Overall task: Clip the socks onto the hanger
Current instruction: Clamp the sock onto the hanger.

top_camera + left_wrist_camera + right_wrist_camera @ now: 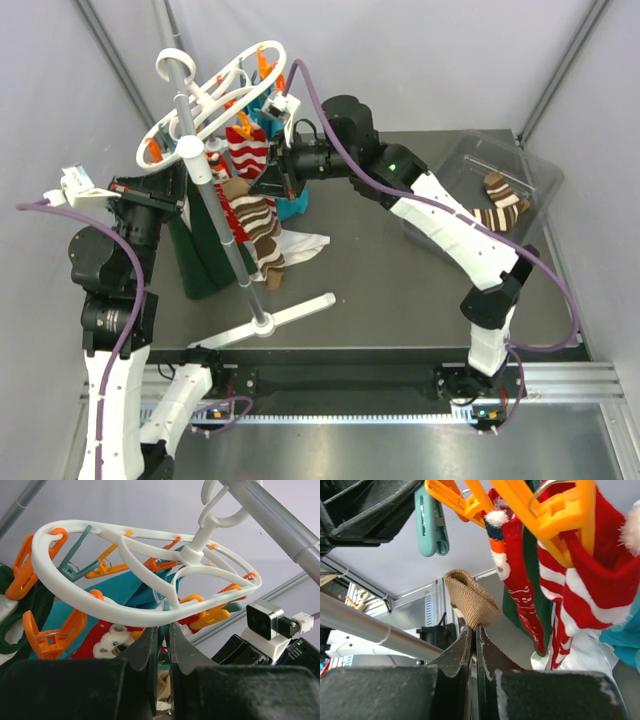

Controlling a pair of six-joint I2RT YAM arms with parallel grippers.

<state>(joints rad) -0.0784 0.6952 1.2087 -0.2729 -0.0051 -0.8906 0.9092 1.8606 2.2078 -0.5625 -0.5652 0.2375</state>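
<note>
**Now: brown sock pinched up under the hanger**

Right now my right gripper (474,627) is clamped tight on the cuff of a brown-and-cream sock (470,599), just below the orange clips (560,520) of the hanger (125,616). My left gripper (161,640) has its jaws nearly together on a teal clip (161,625) under the white ring. Beside it, red-and-white striped socks (590,575) hang clipped. More brown-striped socks (500,205) lie in the clear bin (470,150), well apart to the right.

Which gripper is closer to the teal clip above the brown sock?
Left. The left gripper pinches that teal clip; the right gripper holds the brown sock just below it.
</note>
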